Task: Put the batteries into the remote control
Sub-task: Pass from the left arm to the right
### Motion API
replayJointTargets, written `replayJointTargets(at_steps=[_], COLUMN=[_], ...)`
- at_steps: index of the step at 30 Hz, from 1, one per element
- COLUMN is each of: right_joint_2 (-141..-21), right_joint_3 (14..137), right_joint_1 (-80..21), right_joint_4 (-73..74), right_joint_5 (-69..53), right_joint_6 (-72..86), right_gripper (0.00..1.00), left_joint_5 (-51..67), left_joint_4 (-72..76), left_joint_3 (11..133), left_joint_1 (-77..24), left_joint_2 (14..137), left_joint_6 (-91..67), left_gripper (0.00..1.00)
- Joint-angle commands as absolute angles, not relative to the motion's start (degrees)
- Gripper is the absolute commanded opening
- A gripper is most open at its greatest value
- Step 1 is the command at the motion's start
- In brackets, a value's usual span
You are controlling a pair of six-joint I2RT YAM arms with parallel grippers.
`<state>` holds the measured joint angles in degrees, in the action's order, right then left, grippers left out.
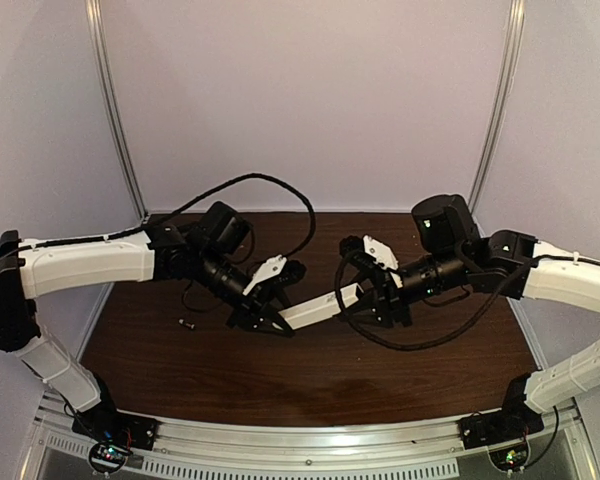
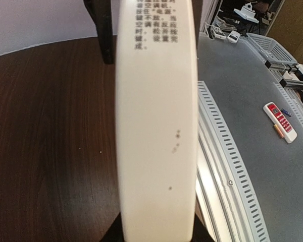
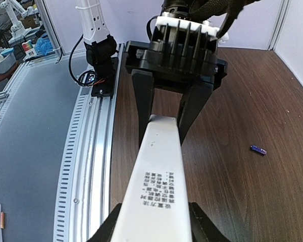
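Contact was at both ends: the long slim white plastic remote control [image 1: 320, 308] was held above the dark brown wooden table [image 1: 280, 385], with its long axis running straight from one pair of jaws to the other. The left gripper [image 3: 164, 138] pinched one end between its black jaws. The right gripper [image 3: 154, 228] seemed pressed on the sides of the opposite end, though the frame edge cut its jaws. A tiny bluish-purple cylinder battery [image 3: 258, 149] lay flat on the table, below and well apart from both jaws and beyond the left gripper, so the left arm was nearer. I judged one gripper would have to let go to fetch it. Only the right wrist view showed its colour. The top view gave a dark speck, and the left wrist view showed black printed characters [image 2: 154, 22] on the remote but no battery on the wooden table. The other battery I could not find on the table.
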<state>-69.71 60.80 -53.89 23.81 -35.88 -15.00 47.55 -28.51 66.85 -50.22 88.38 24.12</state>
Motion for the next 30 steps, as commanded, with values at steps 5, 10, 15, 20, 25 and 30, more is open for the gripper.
replayJointTargets(at_steps=[5, 10, 15, 20, 25, 30], right_joint_2=[-70.4, -70.0, -70.0, -70.0, -69.9, -69.4], right_joint_3=[62.5, 62.6, 62.3, 62.3, 62.2, 61.6], right_joint_1=[-54.4, -54.4, -54.5, -54.5, -54.5, -54.5], right_joint_4=[25.0, 24.7, 24.0, 23.7, 23.4, 21.4], right_joint_5=[-36.3, -36.9, -37.3, -37.2, -37.1, -38.0], right_joint_6=[-14.9, -14.8, -14.6, -14.7, -14.5, -12.9], right_gripper=[0.30, 0.37, 0.42, 0.33, 0.29, 0.41], left_joint_5=[47.1, 47.0, 46.8, 46.5, 46.5, 46.2], left_joint_4=[-27.4, -27.2, -27.2, -26.9, -26.2, -25.8], left_joint_3=[68.3, 68.4, 68.6, 68.6, 68.4, 68.0], left_joint_1=[-50.1, -50.1, -50.1, -50.1, -50.1, -50.1], left_joint_2=[88.7, 88.9, 89.0, 89.1, 89.0, 88.9], left_joint_6=[24.8, 24.8, 24.7, 24.6, 24.5, 24.4], left_gripper=[0.08, 0.08, 0.08, 0.08, 0.08, 0.08])
